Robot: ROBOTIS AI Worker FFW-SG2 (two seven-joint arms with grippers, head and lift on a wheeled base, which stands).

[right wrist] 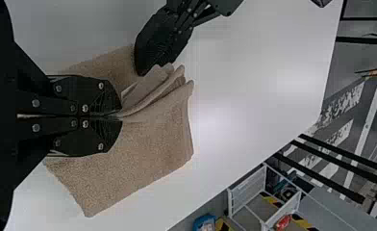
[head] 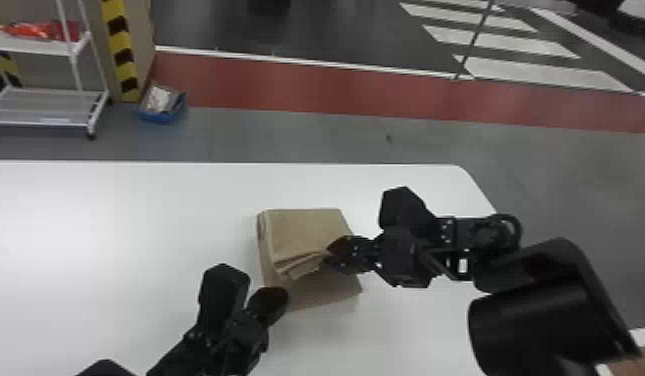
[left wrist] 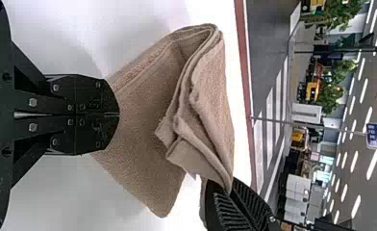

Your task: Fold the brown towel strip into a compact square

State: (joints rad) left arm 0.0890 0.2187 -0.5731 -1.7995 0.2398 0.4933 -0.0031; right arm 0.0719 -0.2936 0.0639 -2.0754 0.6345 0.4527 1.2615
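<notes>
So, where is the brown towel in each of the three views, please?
Head view: the towel lies below the middle, between the left gripper and the right gripper.
Left wrist view: at and beyond the left gripper's fingertips.
Right wrist view: at the right gripper's fingertips, pinched.
Shared landmark: the white table under it.

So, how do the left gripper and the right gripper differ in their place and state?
The right gripper pinches the towel's upper folded layers; whether the left gripper pinches cloth, I cannot tell. The left gripper is at the towel's near left corner, the right gripper at its right side. Both are black, with two flat fingers closed together.
</notes>
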